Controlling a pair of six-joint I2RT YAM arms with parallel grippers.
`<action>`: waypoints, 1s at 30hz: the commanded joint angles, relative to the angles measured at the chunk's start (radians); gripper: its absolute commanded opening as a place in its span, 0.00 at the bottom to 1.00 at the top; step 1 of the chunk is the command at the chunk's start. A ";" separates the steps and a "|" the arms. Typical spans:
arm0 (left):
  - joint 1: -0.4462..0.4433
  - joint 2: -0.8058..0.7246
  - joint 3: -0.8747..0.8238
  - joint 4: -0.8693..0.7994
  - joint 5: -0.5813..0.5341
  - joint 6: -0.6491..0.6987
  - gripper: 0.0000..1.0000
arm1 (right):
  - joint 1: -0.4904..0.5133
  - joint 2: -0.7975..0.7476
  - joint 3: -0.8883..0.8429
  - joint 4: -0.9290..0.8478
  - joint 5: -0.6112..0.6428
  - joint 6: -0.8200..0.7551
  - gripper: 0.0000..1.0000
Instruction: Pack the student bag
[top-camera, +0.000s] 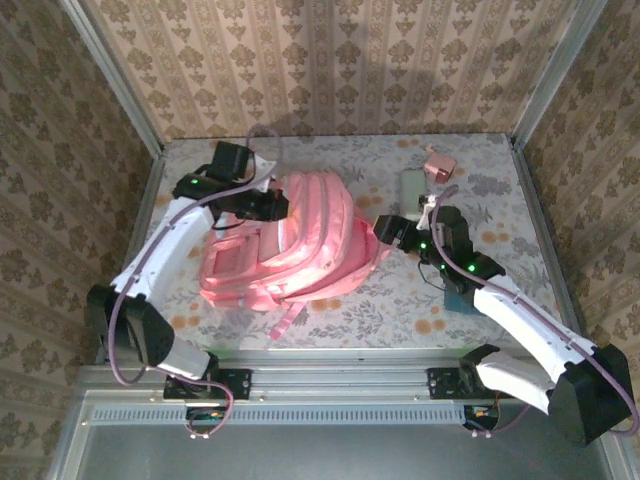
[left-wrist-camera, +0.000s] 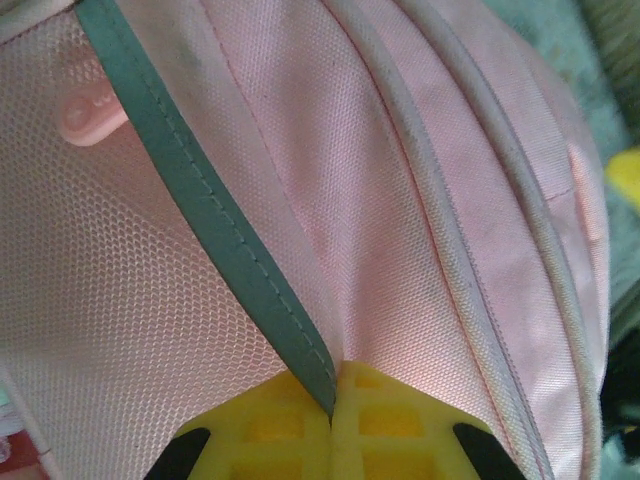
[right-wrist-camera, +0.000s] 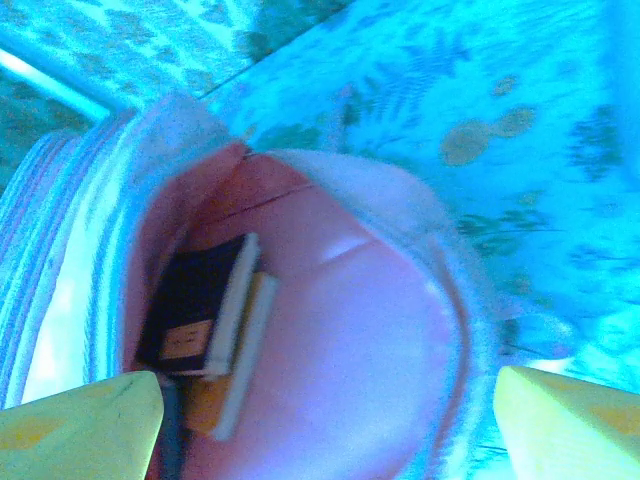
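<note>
Packing judged partway: student bag lies mid-desk, left pincer clenched on its grey trim, books inside, right pincer released and empty at the mouth, pink box and white item outside.

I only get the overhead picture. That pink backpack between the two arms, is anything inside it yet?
Observer: Yes. The right wrist camera looks into the open mouth of the student bag, and a dark book lies inside against the pink lining.
Visitor: Is the left arm holding the bag, or just resting on it?
Observer: Holding. In the left wrist camera the left tool is shut on the grey trim strip of the bag.
Visitor: And the right one?
Observer: The right tool is open. Its yellow fingers stand wide apart in front of the bag's opening and hold nothing.
</note>
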 joint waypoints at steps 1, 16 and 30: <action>-0.026 0.044 0.045 -0.131 -0.225 0.108 0.00 | -0.024 -0.014 0.032 -0.153 0.144 -0.051 0.87; 0.049 0.082 0.016 -0.091 -0.293 0.096 0.40 | -0.300 0.253 0.087 -0.186 0.110 0.006 0.91; 0.015 -0.099 -0.051 0.080 -0.090 -0.001 0.72 | -0.382 0.422 0.072 -0.095 -0.072 0.009 0.93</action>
